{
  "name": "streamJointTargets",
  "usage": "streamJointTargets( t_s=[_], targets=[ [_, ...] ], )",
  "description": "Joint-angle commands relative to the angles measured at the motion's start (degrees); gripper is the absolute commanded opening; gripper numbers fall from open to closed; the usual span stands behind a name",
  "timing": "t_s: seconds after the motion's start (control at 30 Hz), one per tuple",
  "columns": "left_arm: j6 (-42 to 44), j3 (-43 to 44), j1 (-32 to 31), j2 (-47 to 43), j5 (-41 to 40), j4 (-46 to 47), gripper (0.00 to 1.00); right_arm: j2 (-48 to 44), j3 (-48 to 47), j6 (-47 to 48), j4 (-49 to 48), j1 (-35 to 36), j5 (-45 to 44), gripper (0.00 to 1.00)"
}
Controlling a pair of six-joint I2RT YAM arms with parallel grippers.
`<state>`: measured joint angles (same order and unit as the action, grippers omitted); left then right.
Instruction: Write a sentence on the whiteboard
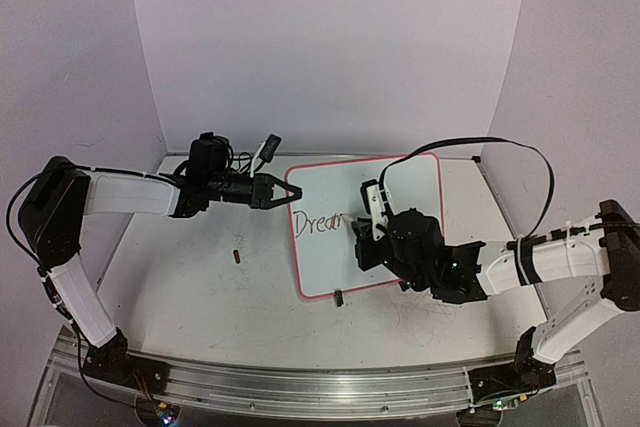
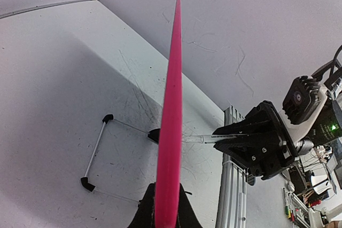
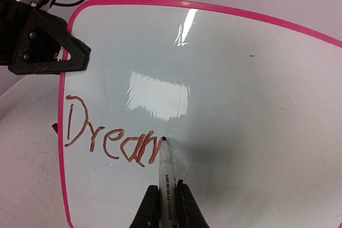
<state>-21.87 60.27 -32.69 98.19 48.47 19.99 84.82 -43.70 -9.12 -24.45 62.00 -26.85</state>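
Observation:
The whiteboard, white with a pink rim, stands tilted at the middle of the table. My left gripper is shut on its left edge. In the left wrist view the rim runs edge-on between my left gripper's fingers. My right gripper is shut on a white marker, whose tip touches the board. The sentence reads "Drea" plus a partial "m" in reddish-brown strokes; it also shows in the top view. The right gripper is in front of the board.
A small dark piece lies on the table left of the board. A black clip foot sits at the board's near edge. A thin wire frame with black feet lies behind the board. An aluminium rail runs along the near edge.

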Motion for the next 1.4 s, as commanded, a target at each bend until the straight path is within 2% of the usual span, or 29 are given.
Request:
streamJointTargets(
  t_s=[0.0, 0.9, 1.1, 1.37],
  targets=[
    [1.21, 0.20, 0.17, -1.14, -2.70, -1.95, 0.00, -1.12, -0.47, -1.34, 1.76, -0.52, -2.30, 0.00],
    [1.04, 0.32, 0.17, -0.91, -2.41, -2.00, 0.00, -1.74, 2.06, -4.80, 4.84, 1.14, -0.50, 0.00],
    [1.14, 0.35, 0.17, -1.00, -2.61, -1.98, 0.00, -3.61, 0.48, -1.96, 0.65, 1.14, 0.38, 0.00],
    [1.33, 0.34, 0.16, -1.09, -2.80, -1.99, 0.00, -8.76, 4.97, 2.78, -5.59, 0.72, 1.73, 0.00]
  ],
)
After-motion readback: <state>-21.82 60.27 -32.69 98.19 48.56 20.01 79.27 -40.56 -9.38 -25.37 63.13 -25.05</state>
